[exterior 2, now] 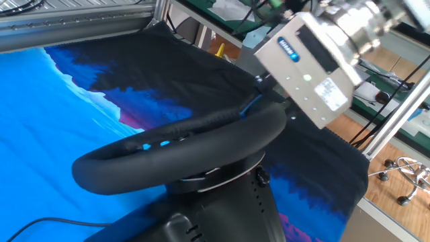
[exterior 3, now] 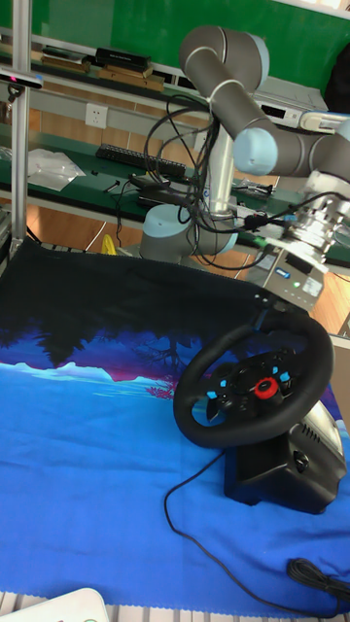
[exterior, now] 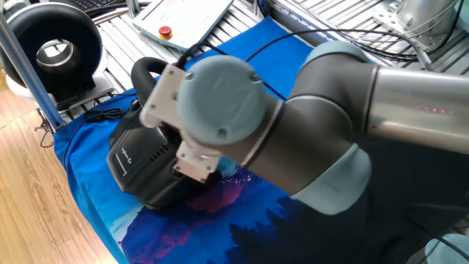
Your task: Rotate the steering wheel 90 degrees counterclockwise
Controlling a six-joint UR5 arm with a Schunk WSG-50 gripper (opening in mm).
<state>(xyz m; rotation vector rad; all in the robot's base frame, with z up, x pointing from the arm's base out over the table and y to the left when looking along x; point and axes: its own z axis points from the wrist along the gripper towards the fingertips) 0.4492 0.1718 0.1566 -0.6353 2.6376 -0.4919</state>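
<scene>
We see the gripper (exterior 2: 263,96) clamped on the steering wheel (exterior 3: 255,383) rim's far edge; the wheel sits near the blue cloth (exterior 3: 87,447) edge, open cloth leftward.

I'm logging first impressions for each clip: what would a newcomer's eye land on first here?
Probably the black steering wheel with its red hub button, tilted on its bulky base at the right of the vivid blue mountain-print cloth. Next, the gripper, a silver block, closed on the wheel's rim at its far edge. In one fixed view the grey arm fills most of the picture.
</scene>
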